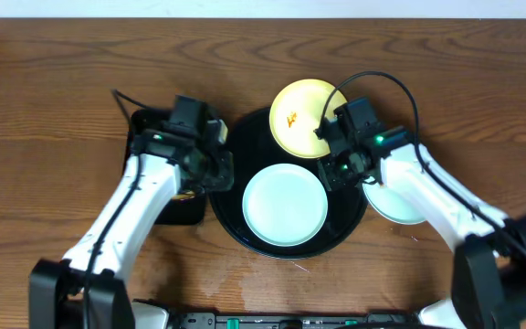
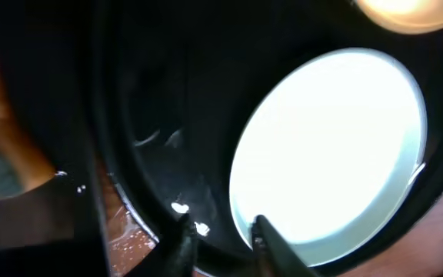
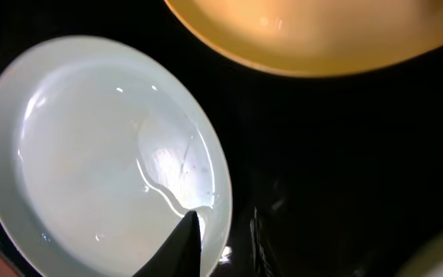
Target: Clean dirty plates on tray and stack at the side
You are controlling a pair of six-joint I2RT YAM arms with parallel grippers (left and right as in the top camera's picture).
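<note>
A wood-grain tabletop (image 1: 53,82) carries the round, glossy black tray (image 1: 236,228). To its left a small tray (image 1: 146,128), black and rectangular, lies mostly under the left arm. A mint plate (image 1: 285,204) lies flat inside the tray, and a yellow plate (image 1: 304,119) with an orange smear (image 1: 292,119) sits tilted on the far rim. A black cable (image 1: 382,78) loops across the yellow plate's edge. A third plate (image 1: 400,210) rests on the tabletop right of the tray, half covered by the right arm. The left pincer (image 2: 220,227) hangs over the tray's left side beside the mint plate, jaws a little apart and gripping nothing. The right pincer (image 3: 223,231) sits at that plate's right rim. One finger is nearly lost against the black tray, and the gap looks narrow and empty. Wet glints mark the mint plate.
</note>
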